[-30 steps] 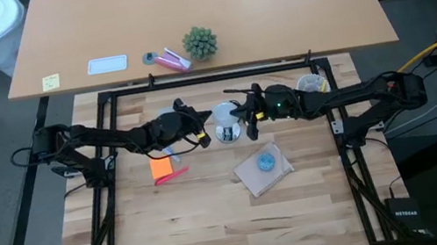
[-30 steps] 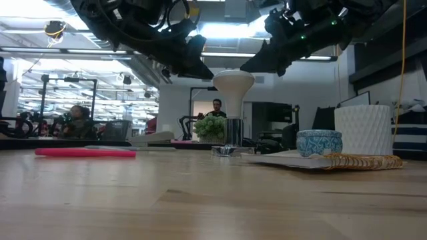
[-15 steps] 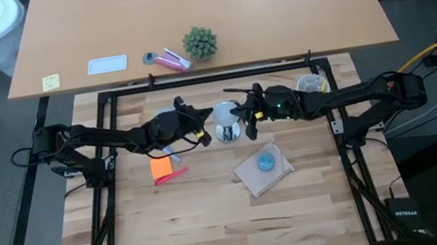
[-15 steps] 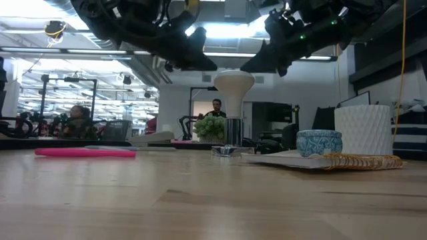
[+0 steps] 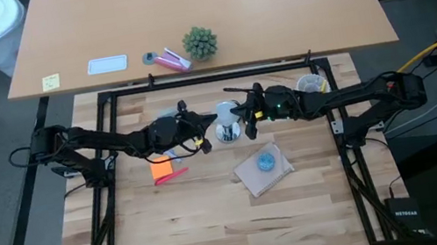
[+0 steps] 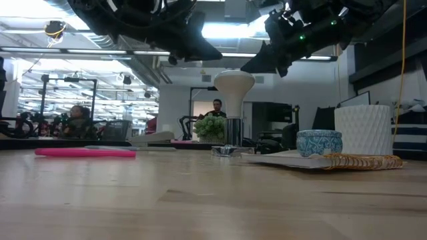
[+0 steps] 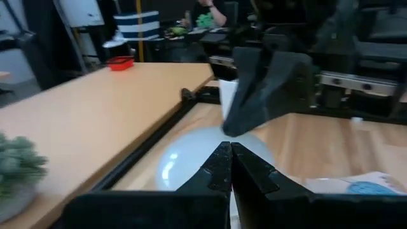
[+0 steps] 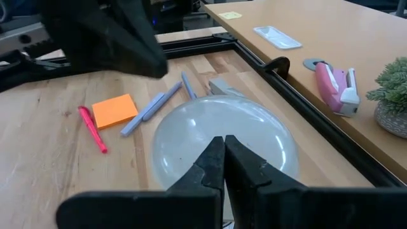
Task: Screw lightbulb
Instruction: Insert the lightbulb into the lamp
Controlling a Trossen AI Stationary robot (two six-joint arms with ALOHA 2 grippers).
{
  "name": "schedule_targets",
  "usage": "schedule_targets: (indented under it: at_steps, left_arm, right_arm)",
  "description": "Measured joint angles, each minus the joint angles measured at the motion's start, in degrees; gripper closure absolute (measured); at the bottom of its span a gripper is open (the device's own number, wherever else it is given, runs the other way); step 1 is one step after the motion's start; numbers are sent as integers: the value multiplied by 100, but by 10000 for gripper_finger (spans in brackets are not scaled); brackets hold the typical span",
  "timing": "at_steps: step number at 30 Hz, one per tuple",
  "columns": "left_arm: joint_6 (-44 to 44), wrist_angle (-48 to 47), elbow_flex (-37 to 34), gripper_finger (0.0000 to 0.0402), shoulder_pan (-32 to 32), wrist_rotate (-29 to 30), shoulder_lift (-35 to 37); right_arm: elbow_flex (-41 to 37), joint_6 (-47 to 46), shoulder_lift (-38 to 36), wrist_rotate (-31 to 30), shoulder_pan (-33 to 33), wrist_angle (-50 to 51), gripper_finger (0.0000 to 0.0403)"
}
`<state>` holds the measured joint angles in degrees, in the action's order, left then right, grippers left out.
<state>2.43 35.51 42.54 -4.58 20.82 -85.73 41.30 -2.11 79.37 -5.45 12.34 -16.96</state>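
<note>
Standing upright in socket (image 6: 231,141), lightbulb (image 6: 233,83); both hands closed nearby.

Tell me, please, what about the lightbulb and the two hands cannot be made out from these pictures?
- Lightbulb: whether its screw base is fully seated; the low view shows it too small, the high view only its top.
- Left hand: whether its tip touches the bulb; the high view is too small, and in its wrist view the fingers cover the contact.
- Right hand: the same; its shut fingers hide the bulb's near side.
</note>
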Motion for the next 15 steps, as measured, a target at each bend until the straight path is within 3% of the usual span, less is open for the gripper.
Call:
schedule_targets:
  at_steps: [3, 15]
  left_arm:
    - [-80, 20, 0, 401, -13, -269, -63]
    - [-113, 193, 4, 402, -46, -263, -492]
  right_arm:
    - [-2, 0, 2, 2, 2, -13, 391]
    - [-2, 6, 2, 4, 4, -19, 391]
